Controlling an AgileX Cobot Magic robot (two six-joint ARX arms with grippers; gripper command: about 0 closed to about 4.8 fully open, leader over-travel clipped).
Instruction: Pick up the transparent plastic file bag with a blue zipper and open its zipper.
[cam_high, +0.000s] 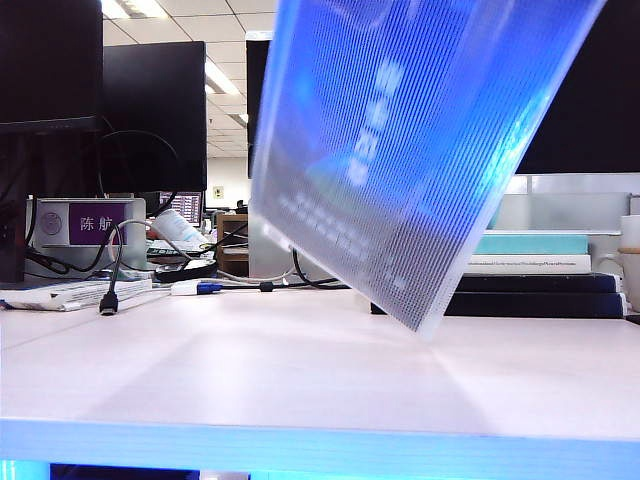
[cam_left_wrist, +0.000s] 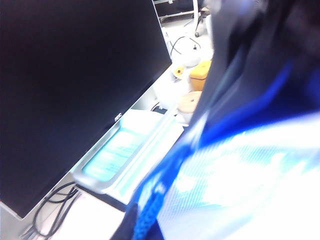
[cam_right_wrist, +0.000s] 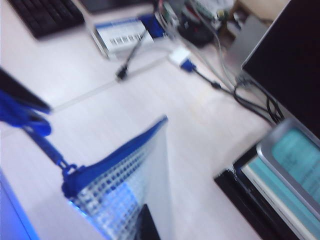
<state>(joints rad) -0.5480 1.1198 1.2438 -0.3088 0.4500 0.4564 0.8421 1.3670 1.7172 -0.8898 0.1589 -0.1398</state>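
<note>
File bag (cam_high: 400, 150): translucent mesh-grid pouch, bluish-clear, hanging tilted in the air above the white desk (cam_high: 300, 380), lowest corner near the desk surface but clear of it. Contents: light printed marks show through the mesh in ext. view; whether they sit inside or on the wall, cannot tell.

Zipper (cam_right_wrist: 117, 152): blue strip along the bag's upper edge in right wrist view, blue pull tab (cam_right_wrist: 50, 147) stretched off its end toward the left gripper. Slider sits at the strip's end; how far the zip stands open, cannot tell.

Right gripper: on the bag itself, jaws closed; blurred, but bag hangs from it.

Left gripper (cam_left_wrist: 260, 70): dark fingertips at the bottom of left wrist view, jaws closed, at the pull tab; exact grip hidden by blur.

Background: stacked books (cam_high: 535, 275) beneath a monitor (cam_high: 580, 100), cables (cam_high: 110, 295), blue-and-white cable adapter (cam_high: 195, 288) on desk, all apart from bag.
</note>
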